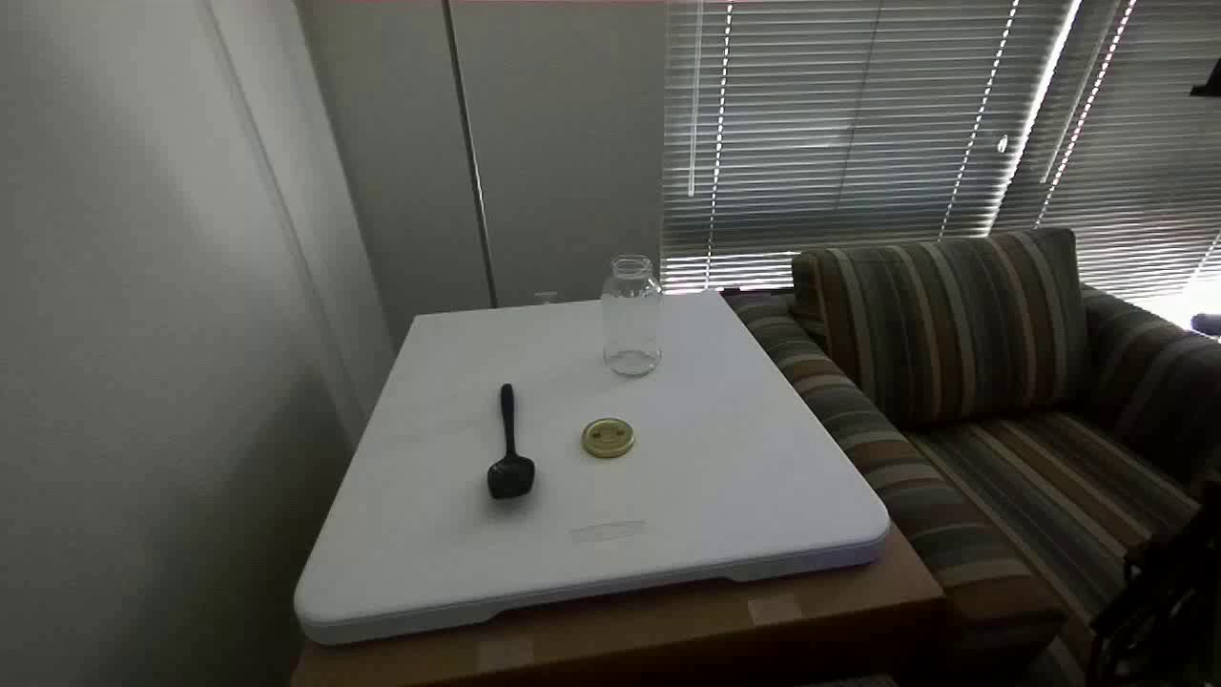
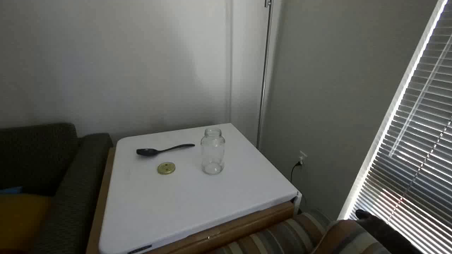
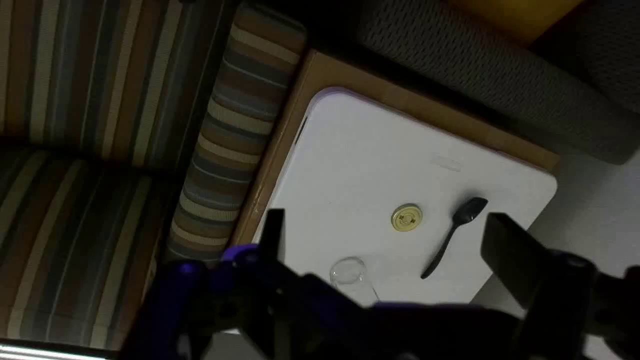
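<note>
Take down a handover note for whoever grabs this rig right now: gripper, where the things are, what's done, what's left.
Gripper: open, holding nothing, touching none of the items.
Things: on the white tabletop, the glass jar stands upright, uncapped; the gold lid lies flat, apart from the jar; the black spoon lies beside the lid, not touching it.
Done: jar is open, with nothing visible inside; no grasp made.
Left: apparently all handling of jar, lid or spoon.
</note>
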`<move>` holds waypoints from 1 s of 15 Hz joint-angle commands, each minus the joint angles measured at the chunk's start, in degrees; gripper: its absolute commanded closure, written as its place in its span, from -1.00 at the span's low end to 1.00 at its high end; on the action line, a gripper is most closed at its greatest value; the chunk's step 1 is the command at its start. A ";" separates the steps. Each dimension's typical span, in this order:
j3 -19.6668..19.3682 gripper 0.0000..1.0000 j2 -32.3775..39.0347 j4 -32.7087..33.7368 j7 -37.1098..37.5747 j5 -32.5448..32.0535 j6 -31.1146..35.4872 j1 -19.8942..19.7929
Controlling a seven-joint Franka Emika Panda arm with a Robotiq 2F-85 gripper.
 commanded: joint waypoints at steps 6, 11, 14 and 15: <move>-0.88 -1.00 7.71 2.33 -4.18 1.42 4.01 1.28; -3.10 -1.00 21.16 7.14 -10.46 5.53 12.33 5.67; -4.29 -1.00 30.65 11.38 -15.70 10.97 15.15 8.95; -4.53 -1.00 33.68 13.78 -17.53 13.28 13.72 9.98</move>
